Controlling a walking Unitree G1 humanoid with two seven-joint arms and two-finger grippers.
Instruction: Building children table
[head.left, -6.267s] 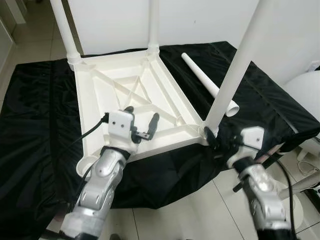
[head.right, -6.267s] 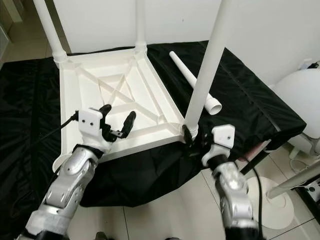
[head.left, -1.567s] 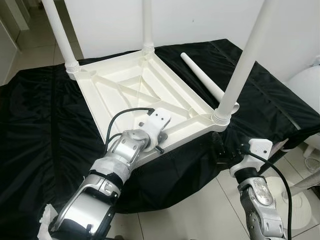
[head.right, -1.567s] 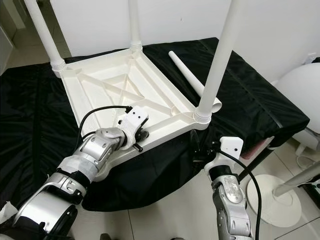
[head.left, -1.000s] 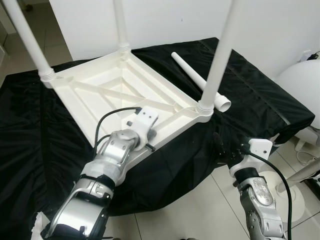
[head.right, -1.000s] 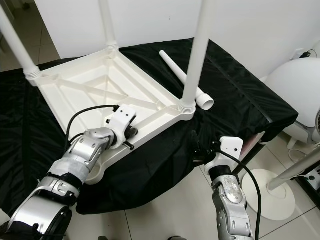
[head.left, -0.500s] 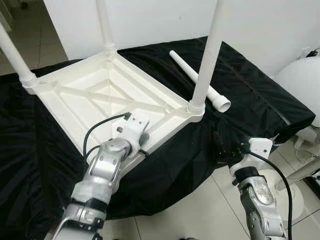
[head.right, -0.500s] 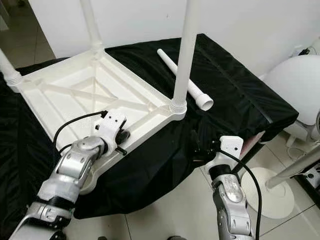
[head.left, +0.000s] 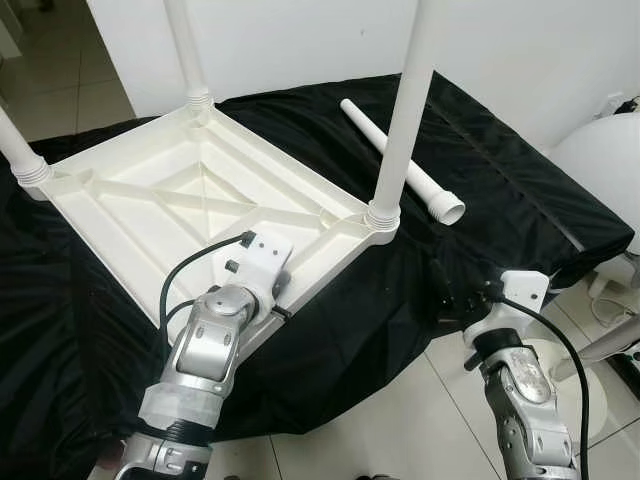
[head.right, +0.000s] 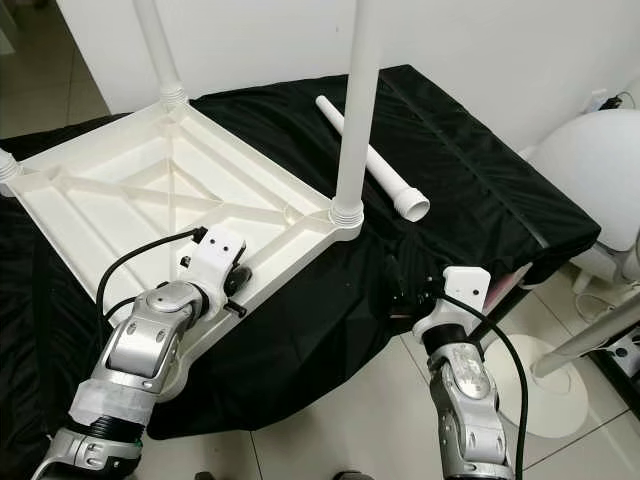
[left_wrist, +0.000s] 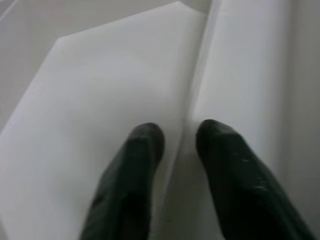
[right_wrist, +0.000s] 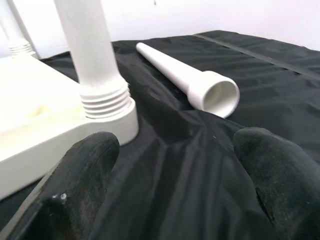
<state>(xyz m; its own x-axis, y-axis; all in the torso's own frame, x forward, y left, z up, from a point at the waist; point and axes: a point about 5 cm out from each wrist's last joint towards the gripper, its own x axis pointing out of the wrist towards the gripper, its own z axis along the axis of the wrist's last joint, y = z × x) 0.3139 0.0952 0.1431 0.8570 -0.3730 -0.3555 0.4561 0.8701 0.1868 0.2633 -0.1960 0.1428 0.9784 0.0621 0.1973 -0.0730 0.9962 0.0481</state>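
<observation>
Jaws straddle the near rim of the upturned table

Left gripper (left_wrist: 172, 137) sits at the near edge of the white children's table (head.left: 190, 215), which lies upside down on a black cloth (head.left: 520, 190); its jaws stand narrowly apart with a raised rim rib between them. Right gripper (right_wrist: 180, 165) hovers off the cloth's near edge, jaws spread wide and empty. Beyond them rises a screwed-in leg (head.left: 400, 130), and farther back a loose leg (head.left: 400, 160) lies on the cloth.
</observation>
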